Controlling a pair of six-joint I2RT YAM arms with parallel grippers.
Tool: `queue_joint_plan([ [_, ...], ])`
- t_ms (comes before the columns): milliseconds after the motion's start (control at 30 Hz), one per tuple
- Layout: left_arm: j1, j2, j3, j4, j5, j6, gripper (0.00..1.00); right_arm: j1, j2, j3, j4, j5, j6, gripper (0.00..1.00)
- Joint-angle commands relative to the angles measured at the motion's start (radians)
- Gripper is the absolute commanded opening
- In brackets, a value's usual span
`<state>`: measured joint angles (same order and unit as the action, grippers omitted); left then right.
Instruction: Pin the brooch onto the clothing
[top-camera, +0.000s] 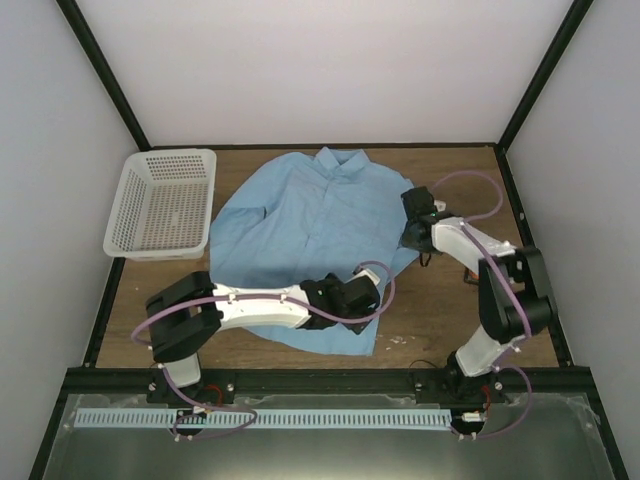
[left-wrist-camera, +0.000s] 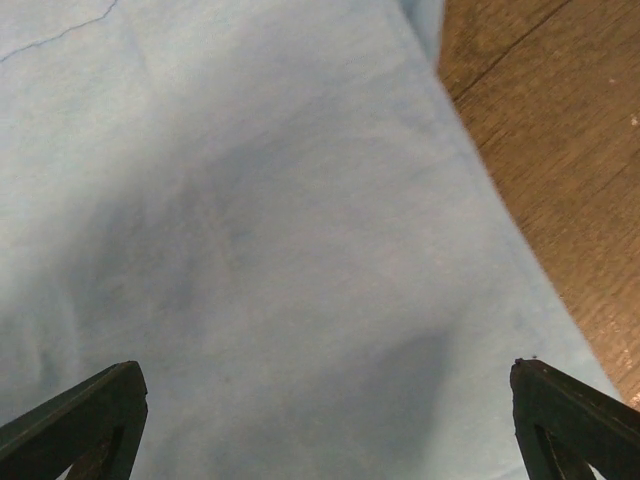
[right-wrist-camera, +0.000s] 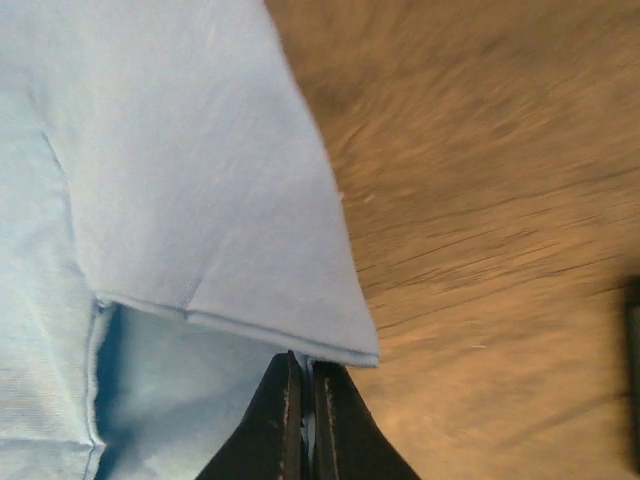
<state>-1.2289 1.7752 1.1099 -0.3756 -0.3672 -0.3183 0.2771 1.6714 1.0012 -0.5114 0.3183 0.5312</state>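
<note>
A white mesh basket (top-camera: 160, 205) sits at the far left of the wooden table (top-camera: 440, 320), well apart from the work; it plays no part at this moment. To its right, the left gripper (left-wrist-camera: 325, 368) hovers low over the lower front of the shirt (top-camera: 310, 225) with its jaws spread wide and nothing between them; in its wrist view only smooth blue cloth fills the gap. This looks like a readiness to press or hold the fabric flat, so the cloth gives a steady surface for pinning.

The shirt lies spread front-up across the middle of the table, collar towards the far wall.

At the shirt's right edge, the right gripper (right-wrist-camera: 302, 400) has its fingers pressed tight together; a sliver of pale cloth shows between them just under a folded hem, so it appears to pinch the shirt's edge. The likely purpose is to pull or lift that side and straighten it.

Further right, a tiny orange-red speck lies on the table just beside the right arm; it is probably the brooch (top-camera: 469, 280), though too small to be sure. Neither gripper holds it, so the pinning itself is not yet begun.
</note>
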Motion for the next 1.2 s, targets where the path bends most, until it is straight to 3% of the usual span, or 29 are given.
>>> queue_joint_plan([
  [0, 0.06, -0.038, -0.043, 0.013, 0.026, -0.035, 1.0, -0.002, -0.152, 0.102, -0.163, 0.174, -0.049, 0.01],
  [167, 0.156, -0.076, -0.127, 0.087, 0.151, -0.084, 1.0, 0.011, -0.173, 0.218, -0.25, 0.271, -0.114, 0.01],
  [300, 0.209, -0.096, -0.163, 0.099, 0.19, -0.113, 0.99, 0.108, -0.084, 0.353, -0.34, 0.296, -0.152, 0.01],
  [367, 0.228, -0.115, -0.185, 0.112, 0.204, -0.12, 0.99, 0.17, -0.07, 0.386, -0.313, 0.132, -0.23, 0.01],
  [433, 0.243, -0.136, -0.207, 0.123, 0.214, -0.129, 1.0, 0.2, -0.093, 0.381, -0.254, -0.153, -0.28, 0.05],
  [467, 0.25, -0.149, -0.218, 0.128, 0.223, -0.132, 1.0, 0.195, -0.125, 0.359, -0.201, -0.324, -0.288, 0.12],
  [500, 0.255, -0.162, -0.227, 0.133, 0.226, -0.134, 0.99, 0.179, -0.167, 0.311, -0.128, -0.492, -0.29, 0.26],
  [567, 0.259, -0.187, -0.245, 0.147, 0.232, -0.134, 1.0, 0.115, -0.271, 0.204, 0.024, -0.745, -0.256, 0.61],
  [600, 0.262, -0.198, -0.256, 0.153, 0.235, -0.133, 1.0, 0.074, -0.312, 0.163, 0.07, -0.797, -0.237, 0.75],
  [667, 0.265, -0.212, -0.264, 0.163, 0.242, -0.132, 1.0, 0.045, -0.36, 0.132, 0.073, -0.721, -0.222, 0.86],
  [833, 0.274, -0.226, -0.264, 0.178, 0.262, -0.125, 1.0, -0.073, -0.43, 0.02, -0.036, -0.482, -0.138, 0.85],
  [933, 0.285, -0.233, -0.265, 0.192, 0.282, -0.123, 1.0, -0.208, -0.492, -0.138, -0.012, -0.528, -0.092, 0.72],
  [1167, 0.31, -0.26, -0.273, 0.223, 0.36, -0.133, 1.0, -0.23, -0.457, -0.344, 0.085, -0.664, -0.056, 0.66],
])
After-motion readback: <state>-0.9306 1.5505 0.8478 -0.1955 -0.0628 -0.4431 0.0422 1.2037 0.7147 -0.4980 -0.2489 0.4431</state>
